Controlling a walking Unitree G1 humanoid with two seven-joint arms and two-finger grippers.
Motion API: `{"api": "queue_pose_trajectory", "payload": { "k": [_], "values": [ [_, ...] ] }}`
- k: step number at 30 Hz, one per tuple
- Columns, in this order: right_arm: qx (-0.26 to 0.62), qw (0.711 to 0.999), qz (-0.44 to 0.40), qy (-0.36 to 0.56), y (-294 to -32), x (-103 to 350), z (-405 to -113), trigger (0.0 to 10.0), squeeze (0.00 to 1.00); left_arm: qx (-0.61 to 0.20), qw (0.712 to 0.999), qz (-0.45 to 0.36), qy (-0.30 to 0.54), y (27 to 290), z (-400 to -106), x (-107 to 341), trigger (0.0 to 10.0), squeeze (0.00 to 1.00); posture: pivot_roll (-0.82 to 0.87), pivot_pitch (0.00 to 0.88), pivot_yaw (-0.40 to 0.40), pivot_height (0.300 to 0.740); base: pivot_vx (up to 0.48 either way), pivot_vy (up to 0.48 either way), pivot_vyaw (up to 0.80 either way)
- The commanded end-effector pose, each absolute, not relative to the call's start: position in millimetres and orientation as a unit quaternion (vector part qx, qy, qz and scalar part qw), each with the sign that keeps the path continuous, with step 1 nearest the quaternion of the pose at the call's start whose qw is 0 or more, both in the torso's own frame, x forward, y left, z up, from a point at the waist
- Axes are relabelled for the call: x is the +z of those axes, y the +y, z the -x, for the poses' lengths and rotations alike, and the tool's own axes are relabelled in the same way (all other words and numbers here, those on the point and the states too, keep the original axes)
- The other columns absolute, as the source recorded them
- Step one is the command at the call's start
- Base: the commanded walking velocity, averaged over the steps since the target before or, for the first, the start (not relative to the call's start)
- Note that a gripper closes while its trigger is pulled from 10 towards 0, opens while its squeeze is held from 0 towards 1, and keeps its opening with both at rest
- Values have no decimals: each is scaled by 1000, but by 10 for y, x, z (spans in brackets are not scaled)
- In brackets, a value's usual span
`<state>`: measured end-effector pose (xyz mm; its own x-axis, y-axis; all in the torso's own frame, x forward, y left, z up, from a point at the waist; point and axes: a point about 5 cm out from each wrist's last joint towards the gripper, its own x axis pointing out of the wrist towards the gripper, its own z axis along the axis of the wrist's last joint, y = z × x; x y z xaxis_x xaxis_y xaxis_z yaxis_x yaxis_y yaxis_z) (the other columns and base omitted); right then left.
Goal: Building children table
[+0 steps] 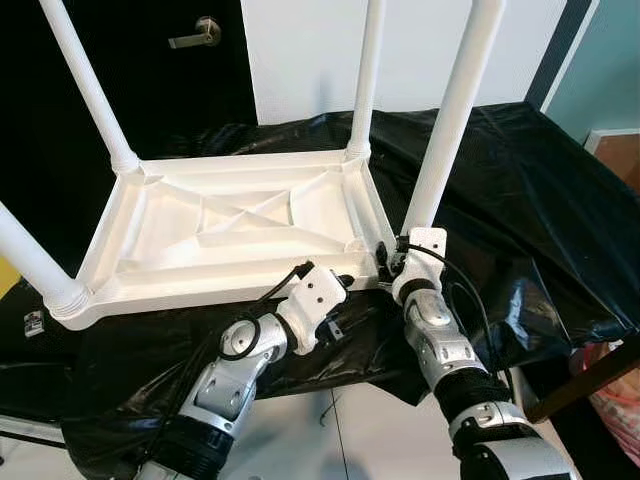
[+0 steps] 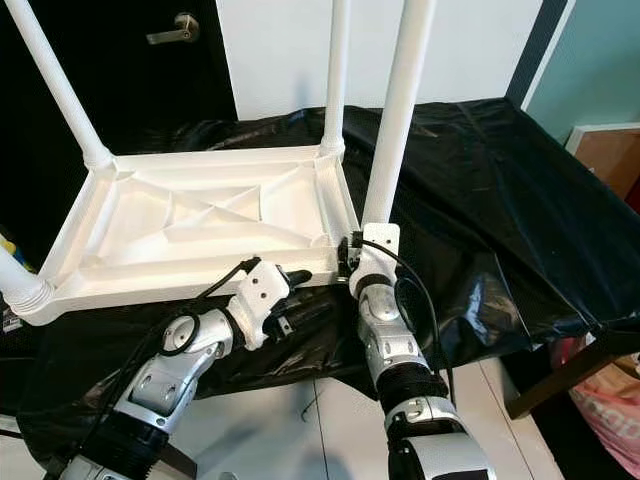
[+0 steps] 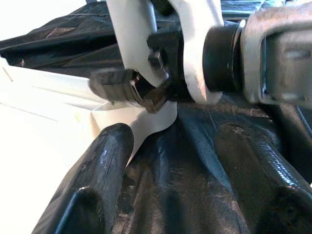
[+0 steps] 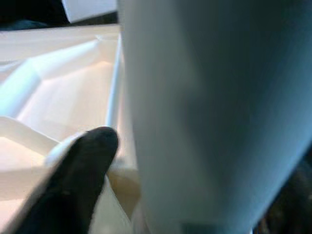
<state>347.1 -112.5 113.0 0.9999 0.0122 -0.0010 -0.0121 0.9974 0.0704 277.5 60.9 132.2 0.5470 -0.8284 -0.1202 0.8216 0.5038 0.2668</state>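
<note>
Table parts fill the middle of our view: the white plastic children's table lies upside down on a surface draped in black plastic sheet, its ribbed underside facing up. Three white legs already stand in their corner sockets, one at the far left, one at the far right and one at the near left.

The fourth leg stands upright at the near right corner, and that is where both of our arms meet. Our right gripper is at the base of this leg, its white wrist housing just beside the tube. In the right wrist view the leg looms as a broad pale column, with one black finger lying against the tabletop's rim beside it; the other finger is hidden, so we cannot tell whether the fingers are clamped on the leg.

Our left gripper reaches along the table's near edge toward the same corner. In its wrist view the two black fingers are spread apart over the black sheet, holding nothing, with the table's corner and the right gripper just ahead of them.

Behind the table we see a dark door with a metal handle.
</note>
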Motion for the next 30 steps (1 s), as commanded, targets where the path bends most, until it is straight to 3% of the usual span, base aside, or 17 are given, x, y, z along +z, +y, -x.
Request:
{"api": "queue_pose_trajectory", "payload": {
  "k": [1, 4, 5, 11, 19, 26, 27, 28, 29, 30],
  "values": [
    [19, 999, -37, -12, -1136, 1137, -3446, 10000, 1000, -458, 877, -147, -9, 612, -2772, 1311, 10000, 0, 15, 4, -25, 740, 0, 0, 0],
    [43, 998, -39, -19, -1161, 1147, -3424, 10000, 1000, -458, 877, -146, -9, 607, -2761, 1309, 10000, 0, 16, 8, -27, 740, 0, 0, 0],
    [65, 997, -41, -23, -1187, 1148, -3407, 10000, 0, -458, 877, -144, -8, 607, -2751, 1304, 10000, 0, 15, 10, -28, 740, 0, 0, 0],
    [198, 980, -15, -26, -1409, 1148, -3365, 10000, 0, -458, 877, -144, -4, 622, -2736, 1292, 10000, 0, 18, 15, -24, 740, 0, 0, 0],
    [258, 965, 34, -17, -1617, 1222, -3456, 10000, 0, -462, 874, -148, -2, 634, -2736, 1298, 10000, 0, 17, 13, -8, 740, 0, 0, 0],
    [291, 955, 65, 5, -1514, 1260, -3614, 10000, 0, -472, 868, -155, -3, 621, -2754, 1316, 10000, 0, 15, 0, 12, 740, 0, 0, 0],
    [295, 953, 63, 8, -1492, 1243, -3611, 8235, 0, -473, 867, -155, -3, 617, -2755, 1319, 10000, 0, 15, 0, 12, 740, 0, 0, 0],
    [300, 952, 66, 12, -1468, 1215, -3600, 1922, 0, -473, 867, -155, -3, 613, -2753, 1318, 10000, 0, 20, 0, 7, 740, 0, 0, 0],
    [308, 949, 66, 16, -1450, 1186, -3585, 0, 0, -473, 867, -156, -4, 612, -2752, 1318, 10000, 0, 21, 0, 6, 740, 0, 0, 0],
    [308, 949, 66, 16, -1450, 1186, -3585, 0, 0, -473, 867, -156, -4, 612, -2752, 1318, 10000, 0, 21, 0, 6, 740, 0, 0, 0]
  ]
}}
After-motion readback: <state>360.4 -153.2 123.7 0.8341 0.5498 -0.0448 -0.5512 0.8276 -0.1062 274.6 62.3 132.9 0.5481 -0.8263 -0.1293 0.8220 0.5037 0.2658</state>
